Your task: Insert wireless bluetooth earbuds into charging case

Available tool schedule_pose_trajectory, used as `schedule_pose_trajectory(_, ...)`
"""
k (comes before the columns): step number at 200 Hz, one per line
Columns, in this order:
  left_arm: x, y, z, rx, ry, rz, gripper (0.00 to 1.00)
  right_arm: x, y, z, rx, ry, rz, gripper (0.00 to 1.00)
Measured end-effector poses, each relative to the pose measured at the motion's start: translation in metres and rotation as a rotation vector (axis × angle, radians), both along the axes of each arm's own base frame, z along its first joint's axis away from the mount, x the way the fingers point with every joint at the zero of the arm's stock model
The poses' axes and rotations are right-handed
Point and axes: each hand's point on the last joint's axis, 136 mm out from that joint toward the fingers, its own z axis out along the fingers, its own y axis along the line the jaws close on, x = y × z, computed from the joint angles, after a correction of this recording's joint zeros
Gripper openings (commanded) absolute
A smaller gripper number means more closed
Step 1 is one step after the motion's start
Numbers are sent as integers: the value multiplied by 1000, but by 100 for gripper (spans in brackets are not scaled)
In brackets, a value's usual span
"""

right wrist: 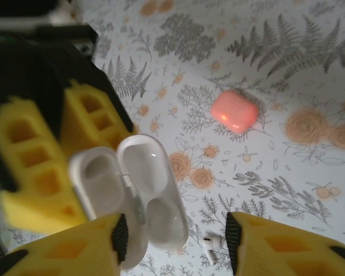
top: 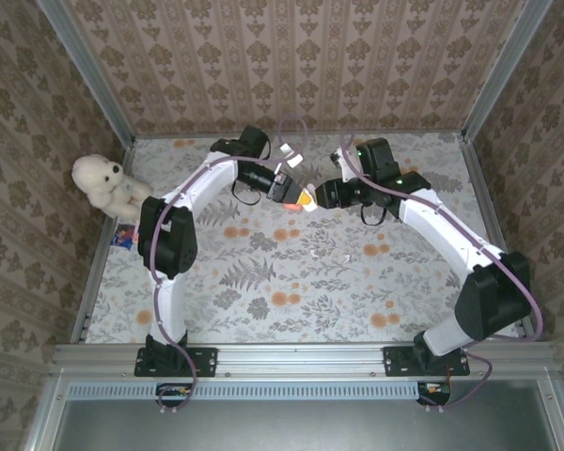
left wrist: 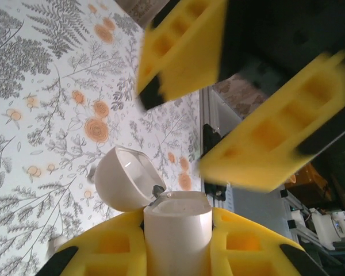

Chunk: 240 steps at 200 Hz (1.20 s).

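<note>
My left gripper (left wrist: 178,233) is shut on the body of a white charging case (left wrist: 177,221), which it holds up off the table with the lid (left wrist: 122,178) swung open. From the right wrist the same open case (right wrist: 139,198) shows two hollow halves, with no bud visible inside. My right gripper (right wrist: 175,244) is open just beside the case, with nothing between its jaws. One white earbud (right wrist: 211,245) lies on the table below it. An orange-red case (right wrist: 234,111) sits shut on the cloth further off. In the top view both grippers (top: 287,188) (top: 308,199) meet at the table's far middle.
A white stuffed toy (top: 103,183) sits at the far left edge, with a small blue item (top: 124,235) near it. A small white piece (top: 343,256) lies mid-table. Metal rails (top: 291,355) border the floral cloth.
</note>
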Motion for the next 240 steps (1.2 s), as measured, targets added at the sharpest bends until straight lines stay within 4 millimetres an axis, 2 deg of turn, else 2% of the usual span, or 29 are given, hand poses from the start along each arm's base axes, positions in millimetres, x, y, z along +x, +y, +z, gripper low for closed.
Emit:
schedule_pose_trajectory(24,6,14,-13,29,-32,90,0,-9,-10,22,65,1,-106,55)
schedule_pose_trajectory(41,17,30,-14,41,-115,189,0,-20,-17,14,87,49,-186,55)
schedule_pose_trajectory(65,30,47,0,26,-295,344,0,-34,-15,-25,54,168,-288,56)
schedule_pose_trajectory(89,38,55,19,-23,-481,471,0,-46,-3,-71,-37,279,-345,56)
schedule_pose_trajectory(104,42,59,24,-62,-595,542,0,-52,5,-98,-108,330,-363,56)
schedule_pose_trajectory(125,40,64,16,-115,-749,639,0,-61,12,-133,-221,378,-365,55)
schedule_pose_trajectory(151,31,66,1,-175,-860,728,0,-66,23,-159,-322,384,-314,53)
schedule_pose_trajectory(167,33,72,6,-206,-905,786,0,-66,27,-168,-360,374,-267,53)
schedule_pose_trajectory(204,39,82,45,-309,-1020,893,0,-60,32,-175,-417,339,-177,53)
schedule_pose_trajectory(240,36,91,61,-343,-1057,942,0,-44,45,-178,-431,296,-116,52)
